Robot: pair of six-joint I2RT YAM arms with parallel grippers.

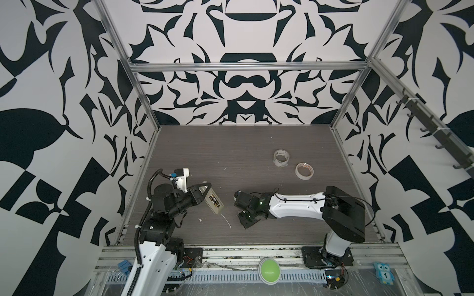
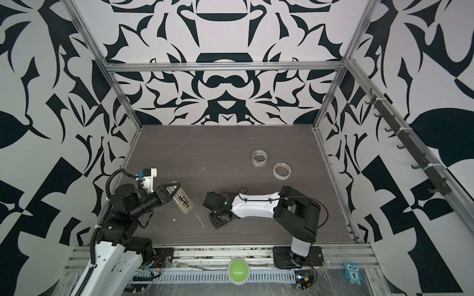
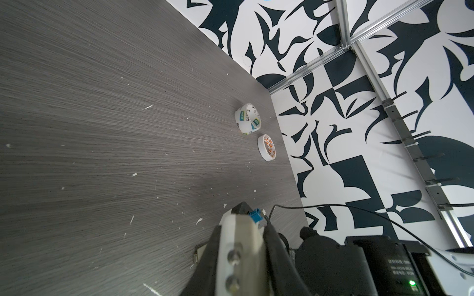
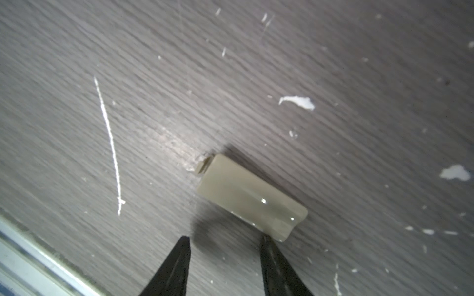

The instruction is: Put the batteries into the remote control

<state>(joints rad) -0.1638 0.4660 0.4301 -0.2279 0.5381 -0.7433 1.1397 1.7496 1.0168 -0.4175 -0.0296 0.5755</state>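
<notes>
Your left jaws are clamped tight on one end of the remote control (image 1: 213,202), and both batteries (image 2: 183,200) look seated in its open bay, so loading seems done. What's left is the battery cover (image 4: 250,197), lying on the bench (image 1: 230,153) just ahead of your right jaws, which are partway open and empty. Count: one remote, two batteries, one cover, two tape rolls (image 1: 281,158).

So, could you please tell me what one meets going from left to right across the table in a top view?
The left gripper, shut on one end of the remote control → that remote control → the right gripper, open over the table → the printed tape roll → the plain tape roll.
</notes>
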